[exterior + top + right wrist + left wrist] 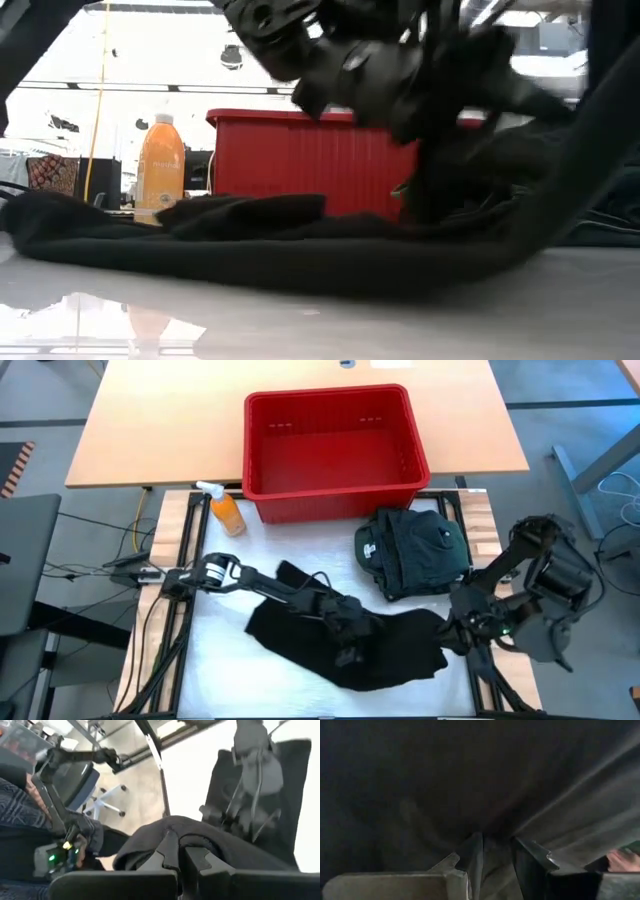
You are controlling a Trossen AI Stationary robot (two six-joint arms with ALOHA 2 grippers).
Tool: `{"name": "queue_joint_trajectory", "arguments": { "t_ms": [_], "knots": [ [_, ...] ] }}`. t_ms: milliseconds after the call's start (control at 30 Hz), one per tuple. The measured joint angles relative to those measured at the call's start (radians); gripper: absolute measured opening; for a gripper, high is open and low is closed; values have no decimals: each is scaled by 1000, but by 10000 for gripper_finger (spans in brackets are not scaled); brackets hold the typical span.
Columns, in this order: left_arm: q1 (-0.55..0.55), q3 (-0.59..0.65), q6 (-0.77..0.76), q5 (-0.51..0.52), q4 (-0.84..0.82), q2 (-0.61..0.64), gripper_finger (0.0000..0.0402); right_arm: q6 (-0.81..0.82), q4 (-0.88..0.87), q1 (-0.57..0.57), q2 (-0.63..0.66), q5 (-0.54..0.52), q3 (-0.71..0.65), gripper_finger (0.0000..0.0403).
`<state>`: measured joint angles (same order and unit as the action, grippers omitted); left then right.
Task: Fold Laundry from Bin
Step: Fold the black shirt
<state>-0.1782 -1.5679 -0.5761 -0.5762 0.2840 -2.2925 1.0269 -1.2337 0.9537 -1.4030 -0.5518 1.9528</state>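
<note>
On the white surface (pixel 215 660) in front of the empty red bin (pixel 333 455), a limp black garment (pixel 340 645) lies spread; left gripper (pixel 495 852) pinches a fold mid-cloth; right gripper (pixel 181 854) clamps its edge; soft, light fabric, best held at hems.

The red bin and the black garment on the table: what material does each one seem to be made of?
The red bin looks like moulded plastic with a smooth, slightly glossy finish; its ribbed walls and thick rim suggest this. The black garment looks like soft matte fabric, probably knit: it lies limp and creased.
</note>
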Motion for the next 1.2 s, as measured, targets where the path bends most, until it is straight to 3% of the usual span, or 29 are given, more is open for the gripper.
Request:
{"name": "queue_joint_trajectory", "arguments": {
  "t_ms": [167, 267, 333, 433, 533, 600, 933, 1200],
  "knots": [
    [38, -84, 76, -94, -202, 29, 91, -39, 0, -21, -8, 0, 25, 19],
    [64, -90, 220, -37, -464, 118, 91, -42, -2, -40, -12, 1, 21, 19],
    [82, -92, 356, 91, -699, 201, 91, -62, 3, -60, -23, 7, 21, 19],
    [98, -93, 526, 370, -1036, 323, 91, -113, 9, -109, -51, 33, 20, 19],
    [98, -91, 592, 639, -1287, 444, 91, -187, 33, -186, -91, 60, 20, 19],
    [97, -91, 590, 758, -1395, 534, 91, -255, 66, -249, -125, 94, 20, 19],
    [97, -66, 401, 1038, -1597, 943, 91, -646, 386, -589, -389, 375, 20, 19],
    [97, -65, 300, 1124, -1649, 1144, 91, -687, 518, -801, -623, 602, 20, 20]
  ]
}}
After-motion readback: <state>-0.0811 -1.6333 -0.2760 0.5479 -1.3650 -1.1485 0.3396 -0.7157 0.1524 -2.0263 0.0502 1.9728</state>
